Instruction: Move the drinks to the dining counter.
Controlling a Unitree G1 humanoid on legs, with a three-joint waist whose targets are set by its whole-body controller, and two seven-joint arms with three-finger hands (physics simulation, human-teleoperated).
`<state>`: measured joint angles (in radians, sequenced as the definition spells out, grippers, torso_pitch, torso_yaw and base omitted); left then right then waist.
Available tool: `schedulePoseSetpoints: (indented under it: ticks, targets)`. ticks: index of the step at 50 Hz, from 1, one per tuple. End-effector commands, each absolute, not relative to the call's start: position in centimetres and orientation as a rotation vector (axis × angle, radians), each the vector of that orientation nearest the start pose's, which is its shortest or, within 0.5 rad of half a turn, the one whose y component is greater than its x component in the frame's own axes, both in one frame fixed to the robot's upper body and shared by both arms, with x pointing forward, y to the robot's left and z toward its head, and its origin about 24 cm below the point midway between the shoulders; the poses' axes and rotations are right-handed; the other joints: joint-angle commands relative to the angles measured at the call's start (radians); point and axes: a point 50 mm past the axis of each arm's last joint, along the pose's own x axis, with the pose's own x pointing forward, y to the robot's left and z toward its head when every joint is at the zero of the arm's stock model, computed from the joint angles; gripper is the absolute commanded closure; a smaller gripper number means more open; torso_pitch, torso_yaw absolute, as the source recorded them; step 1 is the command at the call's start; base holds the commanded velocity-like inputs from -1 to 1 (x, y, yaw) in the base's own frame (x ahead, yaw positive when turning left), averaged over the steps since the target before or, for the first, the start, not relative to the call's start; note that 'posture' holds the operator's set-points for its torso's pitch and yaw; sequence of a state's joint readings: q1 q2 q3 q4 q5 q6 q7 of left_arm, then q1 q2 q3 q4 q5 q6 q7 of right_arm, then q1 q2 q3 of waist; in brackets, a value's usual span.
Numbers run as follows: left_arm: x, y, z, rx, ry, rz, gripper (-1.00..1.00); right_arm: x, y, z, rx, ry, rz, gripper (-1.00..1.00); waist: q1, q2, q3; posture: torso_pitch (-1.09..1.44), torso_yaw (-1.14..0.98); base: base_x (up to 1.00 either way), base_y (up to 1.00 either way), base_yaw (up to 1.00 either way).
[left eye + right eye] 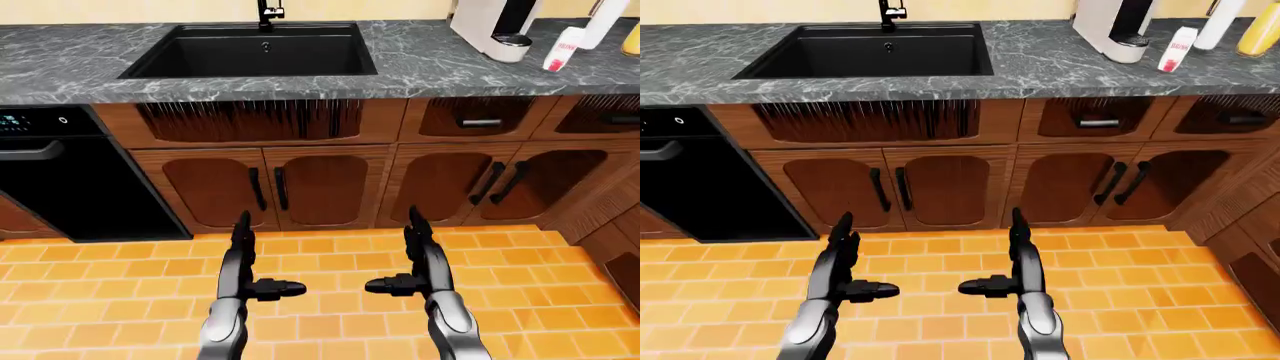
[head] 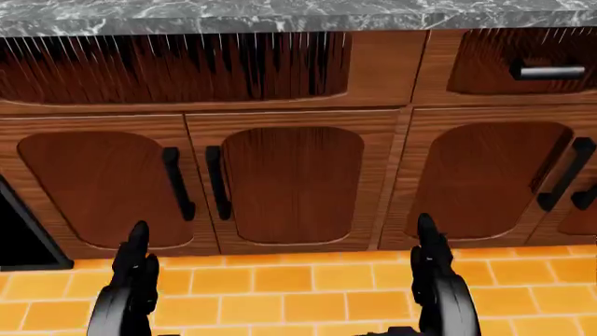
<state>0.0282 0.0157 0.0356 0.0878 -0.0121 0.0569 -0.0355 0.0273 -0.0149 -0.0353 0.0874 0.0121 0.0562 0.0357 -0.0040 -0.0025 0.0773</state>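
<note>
Right-eye view: drinks, carton [image 1: 1178, 49] and bottle [image 1: 1259, 30], upright on counter [image 1: 1060, 64], far up-right of right hand [image 1: 1008, 271]; nearer than left hand [image 1: 845, 274]. Both spread, empty.

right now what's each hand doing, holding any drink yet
Left hand: open, holding nothing, raised over the floor tiles.
Right hand: open, holding nothing, level with the left.
</note>
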Motion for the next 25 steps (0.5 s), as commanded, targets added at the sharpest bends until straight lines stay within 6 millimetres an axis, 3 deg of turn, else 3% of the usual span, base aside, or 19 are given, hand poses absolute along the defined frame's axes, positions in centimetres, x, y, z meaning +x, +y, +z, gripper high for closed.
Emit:
schedulePoseSetpoints:
  ticks: [1,3,4,5,7,8,12,23,24,25]
  targets:
    - [25.2,15.8,4.2,-0.007,0.004,-0.012,-1.0,25.3,-15.7,4.7,0.006,-0.006,0.018,-1.0,-0.002,-0.008,-0.001,0.0,0.0,0.0,0.0,0.0]
    - [25.2,15.7,4.1,-0.004,0.004,-0.015,-1.0,25.4,-15.5,4.7,0.004,-0.006,0.022,-1.0,0.008,-0.002,-0.062,0.0,0.0,0.0,0.0,0.0]
    - [25.1,15.6,4.1,-0.004,0.008,-0.022,-1.0,25.2,-15.4,4.8,0.003,-0.008,0.03,-1.0,0.009,-0.001,-0.051,0.0,0.0,0.0,0.0,0.0]
    - [25.0,15.6,4.2,-0.004,0.006,-0.022,-1.0,25.2,-15.3,4.9,0.004,-0.008,0.033,-1.0,0.007,-0.006,-0.017,0.0,0.0,0.0,0.0,0.0]
    - [25.0,15.7,4.3,0.002,0.002,-0.017,-1.0,25.2,-15.5,4.9,0.002,-0.01,0.031,-1.0,0.008,-0.007,-0.069,0.0,0.0,0.0,0.0,0.0]
    - [25.0,15.7,4.3,0.004,0.001,-0.016,-1.0,25.1,-15.5,5.0,0.003,-0.01,0.03,-1.0,0.007,-0.007,-0.075,0.0,0.0,0.0,0.0,0.0]
    - [24.9,15.5,4.6,0.02,0.003,-0.017,-1.0,25.2,-15.5,5.3,0.0,-0.014,0.038,-1.0,0.009,-0.006,-0.077,0.0,0.0,0.0,0.0,0.0]
    - [25.2,15.6,13.0,0.037,-0.103,-0.027,-1.0,25.6,-16.2,10.5,-0.012,-0.096,0.021,-1.0,0.008,-0.004,-0.092,0.0,0.0,0.0,0.0,0.0]
    - [25.3,15.6,13.3,0.036,-0.108,-0.028,-1.0,25.5,-16.2,11.0,-0.009,-0.104,0.022,-1.0,0.011,0.002,-0.104,0.0,0.0,0.0,-0.49,0.0]
    - [25.3,15.5,13.8,0.035,-0.116,-0.029,-1.0,25.5,-16.3,11.4,-0.012,-0.114,0.02,-1.0,0.016,0.031,-0.079,0.0,0.0,0.0,-0.67,0.0]
